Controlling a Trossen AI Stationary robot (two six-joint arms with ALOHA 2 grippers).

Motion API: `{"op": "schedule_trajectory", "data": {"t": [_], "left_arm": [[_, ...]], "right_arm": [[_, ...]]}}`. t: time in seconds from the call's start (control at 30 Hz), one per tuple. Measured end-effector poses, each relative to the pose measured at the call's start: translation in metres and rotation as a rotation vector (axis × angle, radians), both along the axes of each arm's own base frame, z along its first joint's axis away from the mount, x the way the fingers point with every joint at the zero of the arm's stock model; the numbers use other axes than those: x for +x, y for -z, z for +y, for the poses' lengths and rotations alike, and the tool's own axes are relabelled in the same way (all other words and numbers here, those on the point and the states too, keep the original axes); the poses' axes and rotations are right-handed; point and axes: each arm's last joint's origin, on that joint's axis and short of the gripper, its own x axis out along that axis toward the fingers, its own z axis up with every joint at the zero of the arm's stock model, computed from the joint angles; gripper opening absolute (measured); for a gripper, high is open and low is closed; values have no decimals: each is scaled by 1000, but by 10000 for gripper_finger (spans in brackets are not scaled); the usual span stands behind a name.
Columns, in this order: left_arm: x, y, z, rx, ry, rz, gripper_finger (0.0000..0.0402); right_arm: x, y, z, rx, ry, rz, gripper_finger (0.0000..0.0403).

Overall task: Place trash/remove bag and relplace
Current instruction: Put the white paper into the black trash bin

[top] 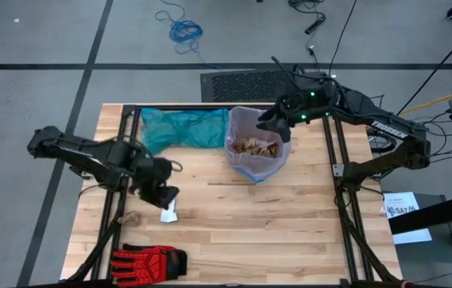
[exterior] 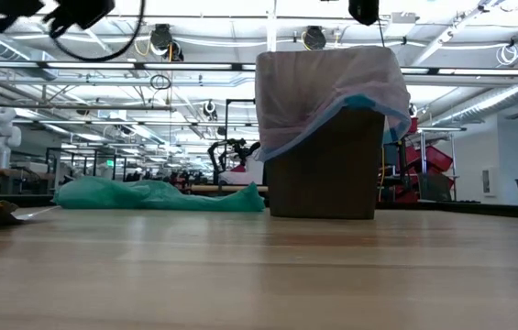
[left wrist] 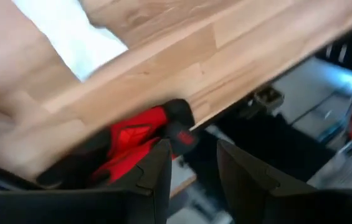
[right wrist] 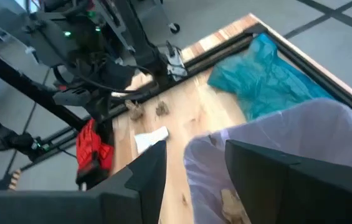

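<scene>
While its fingers stand spread, the right gripper [top: 270, 122] hovers at the far rim of the thin pale pink-lavender plastic liner bag [top: 255, 142], mid-table far side. Left gripper [top: 164, 197], fingers apart, hangs over white paper scrap [top: 168, 214], near-left.

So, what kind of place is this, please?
Probably a robotics lab in a large industrial hall: a wooden table framed in black, cables on the grey floor, and bright ceiling lights over other robot arms behind the lined bin.
</scene>
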Motion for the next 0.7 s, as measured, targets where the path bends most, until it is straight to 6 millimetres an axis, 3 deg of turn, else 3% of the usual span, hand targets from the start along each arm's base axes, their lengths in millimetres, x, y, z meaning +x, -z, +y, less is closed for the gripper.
{"op": "schedule_trajectory", "data": {"t": [0.27, 0.53, 0.7], "left_arm": [[-10, 46, -31, -27, -204, 296, 125], [-1, 103, -45, -76, -290, 304, 125], [-3, 118, -43, -22, -324, 386, 125]], "right_arm": [[-2, 3, 1, -36, -26, 36, 158], [-2, 4, 1, -28, -47, 36, 158], [-2, 4, 1, -26, -48, 44, 158]]}}
